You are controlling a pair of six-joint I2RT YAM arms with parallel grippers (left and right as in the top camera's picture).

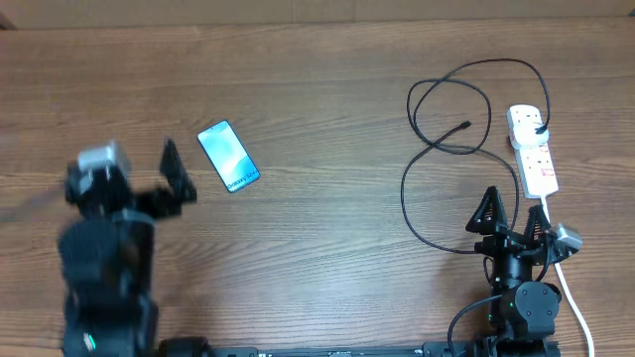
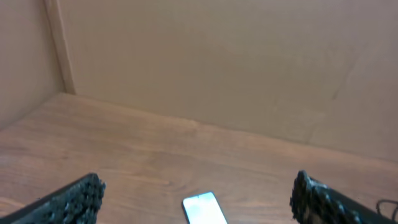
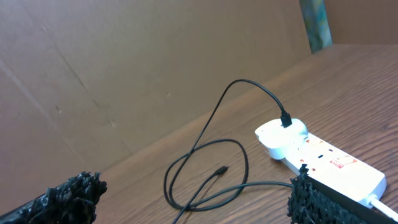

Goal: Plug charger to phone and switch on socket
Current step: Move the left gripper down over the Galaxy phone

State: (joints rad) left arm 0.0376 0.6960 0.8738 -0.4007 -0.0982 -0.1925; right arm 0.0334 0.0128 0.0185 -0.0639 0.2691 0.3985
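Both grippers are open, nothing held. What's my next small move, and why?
Probably reach the left gripper forward toward the phone: it lies loose on the table, far from the charger's small connector, while the charger's plug already sits in the socket.

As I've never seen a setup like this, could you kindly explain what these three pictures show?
Two robot arms work at a wooden table. One picture looks down from above; the others come from a camera on each wrist, so the black shapes at their lower corners are that arm's fingers. The left gripper faces a phone with a blue screen. The right gripper sits near a white socket strip, with the black charger cable looped beside it. Both grippers are open, holding nothing.
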